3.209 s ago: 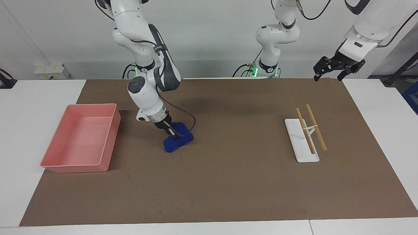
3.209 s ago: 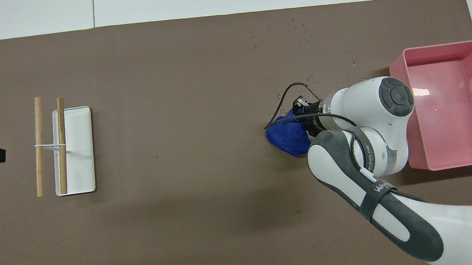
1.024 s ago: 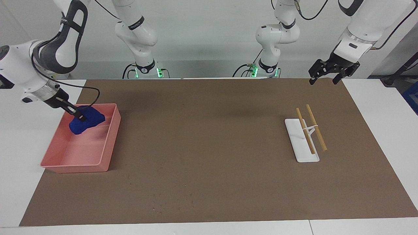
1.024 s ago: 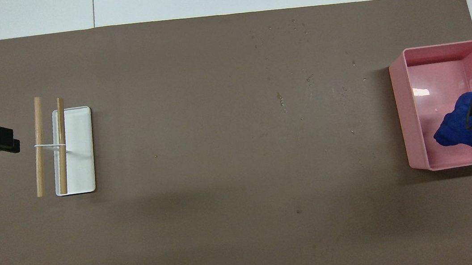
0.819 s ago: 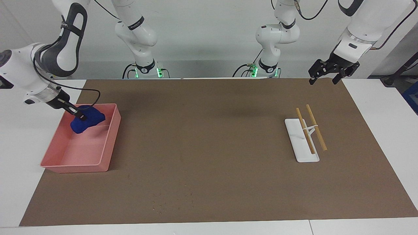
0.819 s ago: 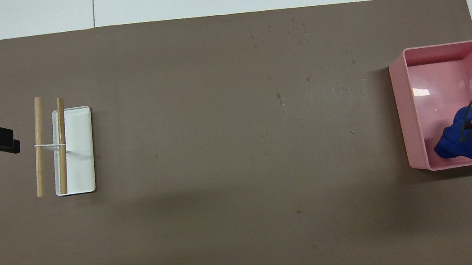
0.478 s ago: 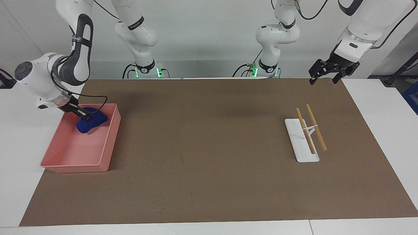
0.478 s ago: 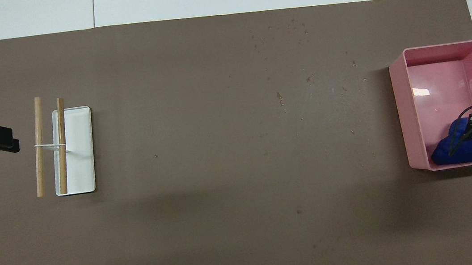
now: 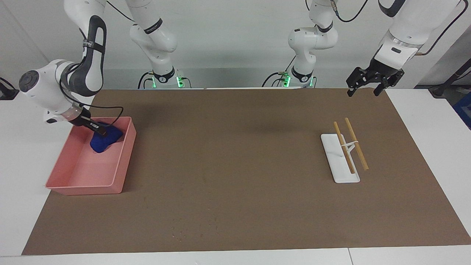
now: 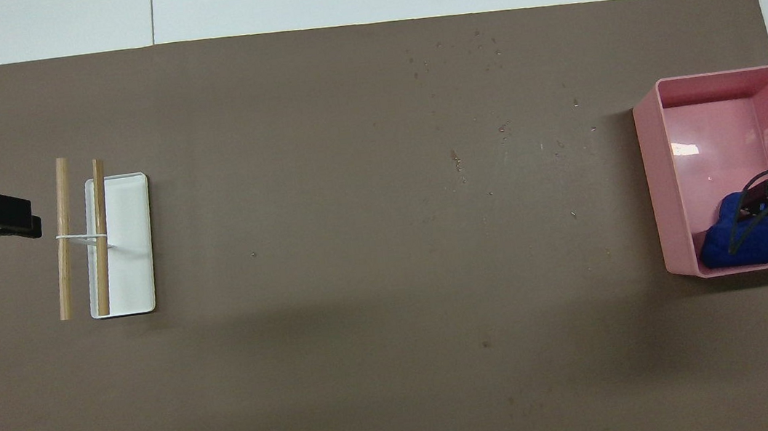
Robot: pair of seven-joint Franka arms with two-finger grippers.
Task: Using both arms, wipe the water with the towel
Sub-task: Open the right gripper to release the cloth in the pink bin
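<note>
Towel (image 9: pixel 105 139) is a small deep-blue lump, soft and light, likely damp from wiping, so it will sag and deform; best taken by pinching a raised fold on top, no care for breakage. It lies in the pink tray (image 9: pixel 73 184), in the corner nearest the robots on the mat-side wall, directly under the right gripper (image 9: pixel 97 129). Right arm (image 9: pixel 55 88) reaches down at a slant from outside the tray, wrist tilted, tip at the towel's top; whether its fingers are parted or pinching the cloth cannot be told. Left gripper (image 9: pixel 368 82) hangs with fingers spread, holding nothing, over the mat edge at its own end, beside the white dish with chopsticks (image 9: pixel 342 158); that arm waits.
</note>
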